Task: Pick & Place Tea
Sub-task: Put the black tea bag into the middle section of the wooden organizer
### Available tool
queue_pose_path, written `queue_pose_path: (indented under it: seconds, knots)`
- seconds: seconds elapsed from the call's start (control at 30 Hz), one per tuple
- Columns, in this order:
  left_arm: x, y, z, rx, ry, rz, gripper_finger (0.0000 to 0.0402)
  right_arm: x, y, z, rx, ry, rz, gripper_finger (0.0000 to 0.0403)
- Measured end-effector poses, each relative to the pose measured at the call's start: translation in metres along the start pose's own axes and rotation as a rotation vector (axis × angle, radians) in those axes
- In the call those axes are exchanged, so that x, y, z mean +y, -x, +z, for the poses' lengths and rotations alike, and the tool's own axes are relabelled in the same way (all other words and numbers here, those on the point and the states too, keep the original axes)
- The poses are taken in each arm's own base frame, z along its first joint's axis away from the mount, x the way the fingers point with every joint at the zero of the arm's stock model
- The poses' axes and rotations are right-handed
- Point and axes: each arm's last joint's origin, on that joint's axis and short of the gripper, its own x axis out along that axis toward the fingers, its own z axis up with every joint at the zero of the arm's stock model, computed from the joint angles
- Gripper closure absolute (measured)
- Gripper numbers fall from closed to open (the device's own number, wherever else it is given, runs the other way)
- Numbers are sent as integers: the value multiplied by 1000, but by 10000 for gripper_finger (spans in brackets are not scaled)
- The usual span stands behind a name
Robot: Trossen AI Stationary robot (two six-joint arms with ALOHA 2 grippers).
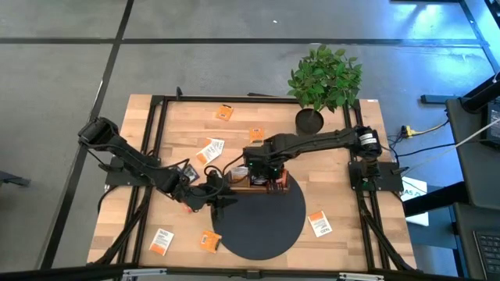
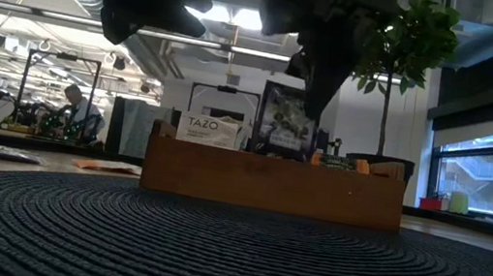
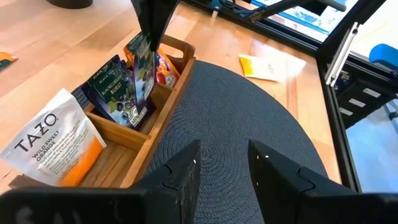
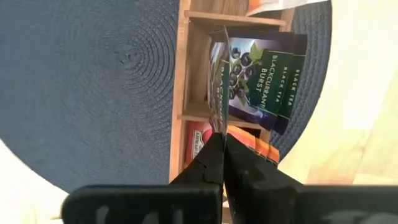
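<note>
The wooden tray sits on the far edge of a round dark mat. A white-and-orange TAZO sachet stands in one end compartment, black sachets in the middle one, red ones in the other end. My right gripper hangs over the middle compartment, shut on a black sachet. My left gripper is open above the mat, just left of the tray, touching nothing. Loose orange and white sachets lie flat on the table. My right gripper pinches the black sachet by its upper edge between both fingers, coming from above and pointing down. The sachet hangs upright below the fingers, and its lower part reaches into the tray's middle compartment beside the other black sachets.
A potted plant stands at the table's far right corner. More sachets lie near the front edge and mid-table. The mat's near half is bare. A person is far off in the room behind.
</note>
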Motion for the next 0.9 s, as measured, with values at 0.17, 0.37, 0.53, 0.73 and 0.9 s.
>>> queue_pose_path:
  seconds: [0.17,0.37,0.53,0.73,0.9]
  knots:
    - [0,0,0,0,0,0,274,-3,-7,3,1,-26,-1,399]
    - [0,0,0,0,0,0,274,-9,-9,6,-20,-67,-4,399]
    - [-1,0,0,1,-1,-2,274,-9,-9,6,-19,-73,-4,397]
    - [-1,0,0,1,1,-2,274,-9,-12,7,-21,-74,-4,396]
    - [-1,0,-1,3,0,-4,274,-11,-23,9,9,-92,-4,396]
